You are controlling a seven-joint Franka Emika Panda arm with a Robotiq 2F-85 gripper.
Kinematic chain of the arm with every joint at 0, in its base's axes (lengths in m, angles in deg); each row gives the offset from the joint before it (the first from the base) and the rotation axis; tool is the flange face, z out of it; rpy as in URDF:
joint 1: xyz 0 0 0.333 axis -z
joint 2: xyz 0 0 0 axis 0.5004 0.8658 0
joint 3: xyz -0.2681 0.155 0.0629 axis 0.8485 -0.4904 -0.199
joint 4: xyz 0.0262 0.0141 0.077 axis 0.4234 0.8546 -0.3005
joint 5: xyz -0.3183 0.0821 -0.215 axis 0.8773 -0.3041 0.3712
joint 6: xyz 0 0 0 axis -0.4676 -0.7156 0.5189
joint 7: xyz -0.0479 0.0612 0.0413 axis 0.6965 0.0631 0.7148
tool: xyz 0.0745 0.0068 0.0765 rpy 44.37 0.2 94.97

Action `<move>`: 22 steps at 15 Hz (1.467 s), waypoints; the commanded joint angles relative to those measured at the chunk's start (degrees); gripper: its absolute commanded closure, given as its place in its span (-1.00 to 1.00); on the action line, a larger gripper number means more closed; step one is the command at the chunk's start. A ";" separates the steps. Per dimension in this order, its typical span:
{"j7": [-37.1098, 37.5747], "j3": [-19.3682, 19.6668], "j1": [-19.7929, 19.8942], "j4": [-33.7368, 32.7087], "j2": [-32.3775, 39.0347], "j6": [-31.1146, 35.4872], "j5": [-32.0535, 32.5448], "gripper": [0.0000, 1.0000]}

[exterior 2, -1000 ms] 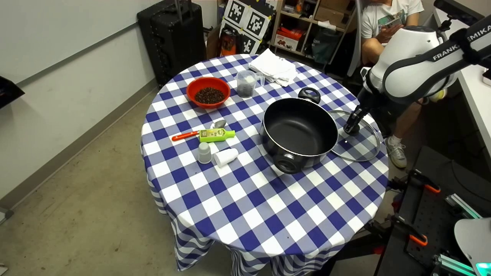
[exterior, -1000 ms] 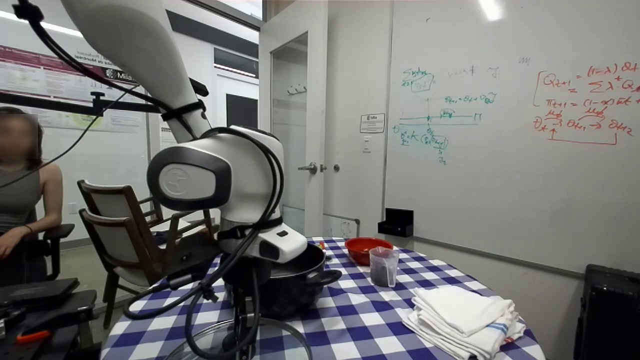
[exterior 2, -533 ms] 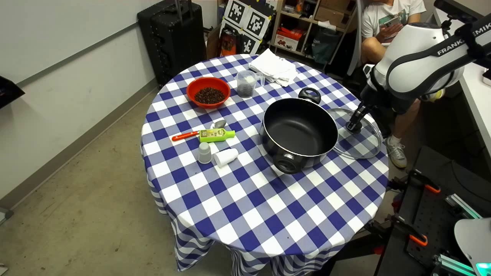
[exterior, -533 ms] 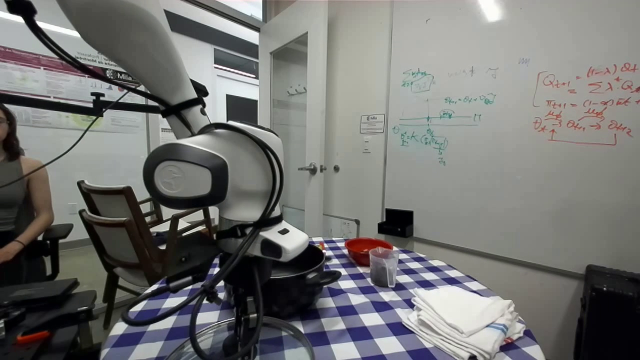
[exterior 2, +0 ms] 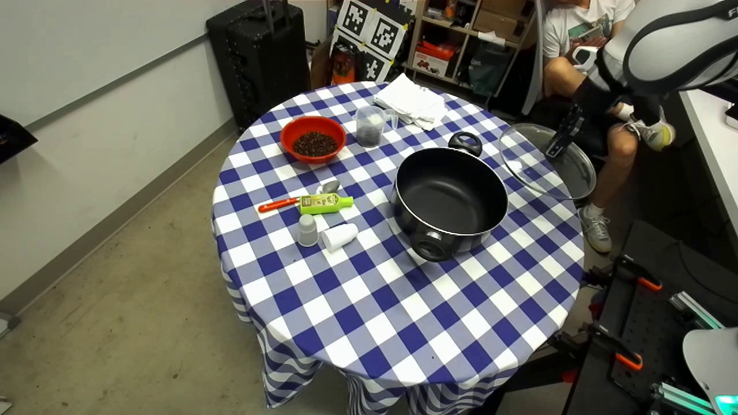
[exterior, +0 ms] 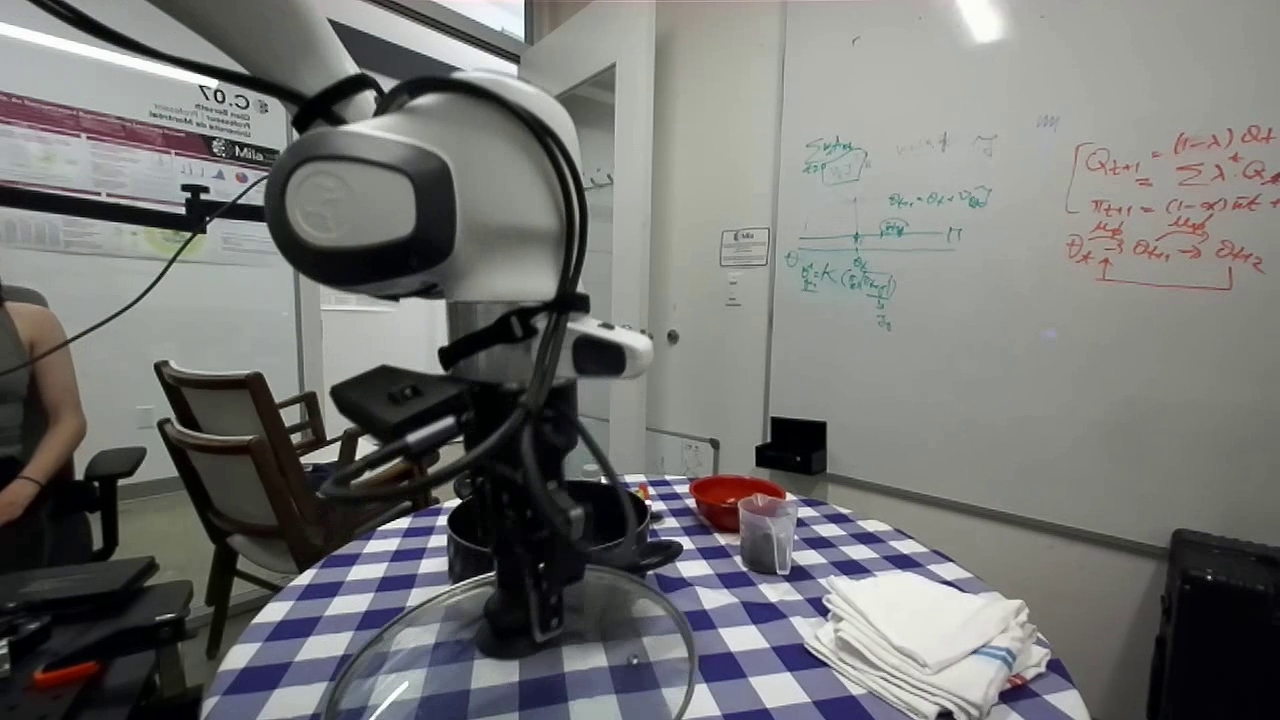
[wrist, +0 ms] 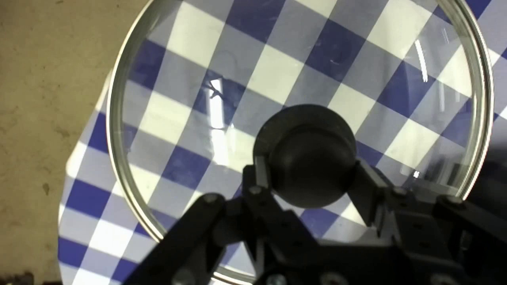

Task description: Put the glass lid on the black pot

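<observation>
The glass lid (exterior: 620,640), clear with a dark round knob (wrist: 313,170), hangs above the tablecloth on the robot's side of the pot. It also shows in an exterior view (exterior 2: 527,158), where it looks slightly tilted. My gripper (wrist: 309,173) is shut on the knob, with one finger on each side of it. The gripper points down at the lid's middle in both exterior views (exterior: 525,630) (exterior 2: 554,151). The black pot (exterior 2: 450,196) stands upright, uncovered and empty inside, apart from the lid. In an exterior view the arm hides part of the pot (exterior: 465,550).
A red bowl (exterior 2: 314,129) of dark beans, a clear measuring cup (exterior 2: 370,129) and folded white cloths (exterior 2: 410,104) stand beyond the pot. A green bottle (exterior 2: 326,203), a red-handled spoon (exterior 2: 279,204) and two small cups (exterior 2: 340,235) lie beside it. The pot's handles (exterior 2: 465,143) stick out.
The gripper has risen, lifting the glass lid off the table by its knob. Lid and arm have moved up; the pot has not moved.
</observation>
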 commanded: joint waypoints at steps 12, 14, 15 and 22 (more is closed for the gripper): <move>-29.73 -5.63 -16.25 -17.92 0.00 -12.65 -11.37 0.49; -36.47 -7.24 -16.15 -18.95 1.63 -13.23 -15.47 0.49; -39.24 -7.98 -16.03 -19.10 2.19 -13.57 -16.76 0.49; -50.64 -11.07 -16.18 -16.49 1.36 -15.09 -22.79 0.49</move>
